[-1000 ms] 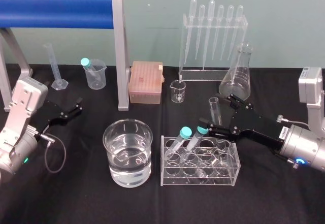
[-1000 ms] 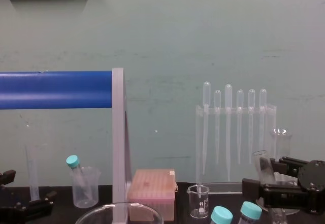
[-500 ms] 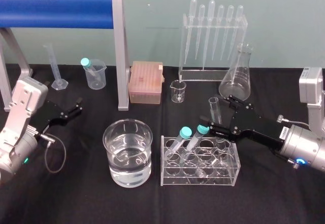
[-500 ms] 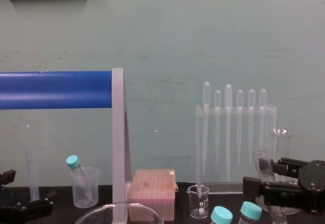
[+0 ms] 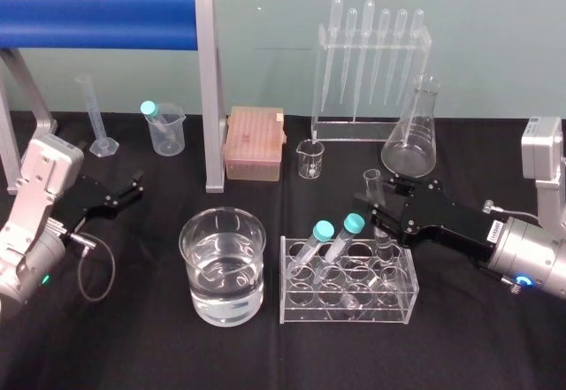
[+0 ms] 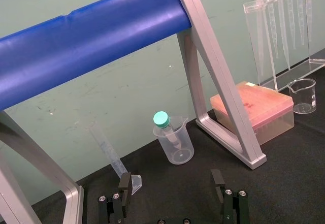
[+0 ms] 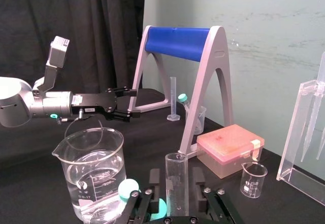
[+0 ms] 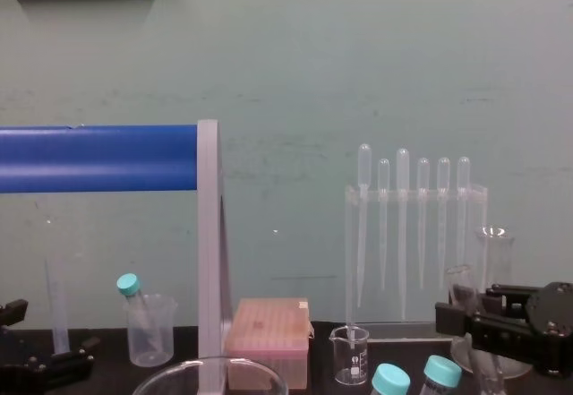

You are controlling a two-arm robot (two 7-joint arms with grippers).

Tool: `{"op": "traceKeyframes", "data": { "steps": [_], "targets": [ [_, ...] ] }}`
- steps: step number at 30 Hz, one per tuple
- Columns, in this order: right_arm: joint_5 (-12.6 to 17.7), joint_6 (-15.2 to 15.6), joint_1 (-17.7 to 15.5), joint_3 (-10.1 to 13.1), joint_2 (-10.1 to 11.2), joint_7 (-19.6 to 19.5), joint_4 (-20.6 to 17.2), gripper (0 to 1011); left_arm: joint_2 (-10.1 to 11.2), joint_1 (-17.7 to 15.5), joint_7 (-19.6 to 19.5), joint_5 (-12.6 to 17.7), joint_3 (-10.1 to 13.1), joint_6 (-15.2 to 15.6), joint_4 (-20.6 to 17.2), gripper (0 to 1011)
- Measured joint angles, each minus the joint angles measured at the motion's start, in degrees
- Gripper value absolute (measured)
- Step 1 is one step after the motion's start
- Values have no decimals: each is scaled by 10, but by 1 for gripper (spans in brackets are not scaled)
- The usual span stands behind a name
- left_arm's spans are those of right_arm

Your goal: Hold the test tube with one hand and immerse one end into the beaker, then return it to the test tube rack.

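Note:
The test tube [image 5: 373, 192], clear and uncapped, stands in the back right of the clear test tube rack [image 5: 349, 294]. My right gripper [image 5: 378, 206] reaches in from the right and is closing around the tube's upper part; in the right wrist view the tube [image 7: 176, 182] stands upright between the two black fingers [image 7: 154, 179]. The wide beaker [image 5: 223, 264], partly filled with water, sits left of the rack. My left gripper [image 5: 129, 187] rests open at the far left, holding nothing, its fingers [image 6: 124, 184] spread apart.
Two teal-capped tubes [image 5: 324, 231] lean in the rack's left side. Behind stand a pipette stand [image 5: 371, 63], conical flask [image 5: 414, 133], small spouted beaker [image 5: 310, 158] and pink tip box [image 5: 255, 142]. A blue-barred frame [image 5: 106, 8], plastic beaker [image 5: 166, 129] and graduated cylinder [image 5: 95, 116] occupy the back left.
The right gripper's fingers are closing in from a wide spread towards the test tube. The left arm, beaker and rack have not moved.

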Motion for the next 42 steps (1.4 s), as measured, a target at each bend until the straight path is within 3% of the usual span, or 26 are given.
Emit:
{"op": "traceKeyframes", "data": {
  "steps": [7,27,42],
  "targets": [
    [0,0,0,0,0,0,0,233,0,0,0,0,0,0,0,1000],
    [0,0,0,0,0,0,0,227,0,0,0,0,0,0,0,1000],
    [36,-10,-13,27,7,2,-31,227,0,0,0,0,0,0,0,1000]
  ]
}}
